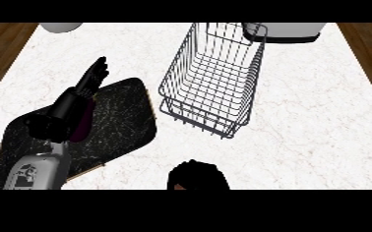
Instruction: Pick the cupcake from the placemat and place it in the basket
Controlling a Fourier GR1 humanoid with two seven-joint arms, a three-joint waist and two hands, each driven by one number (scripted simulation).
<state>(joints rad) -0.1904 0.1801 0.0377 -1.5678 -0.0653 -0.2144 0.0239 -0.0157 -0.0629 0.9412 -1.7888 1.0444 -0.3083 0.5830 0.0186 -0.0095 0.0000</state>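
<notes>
My left hand (pixel 91 81) lies over the dark placemat (pixel 123 123) at left, fingers straight and pressed together. A purplish sliver beneath my wrist may be the cupcake (pixel 83 123); I cannot tell. My right hand (pixel 196 175) sits bottom centre, its pose unclear. Open counter (pixel 305 123) lies right of the wire basket (pixel 171 73).

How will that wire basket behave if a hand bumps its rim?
The wire basket is thin open mesh, so probably light and stiff. It stands on the smooth marbled counter, so a bump would likely slide it. A high push might tip it.
</notes>
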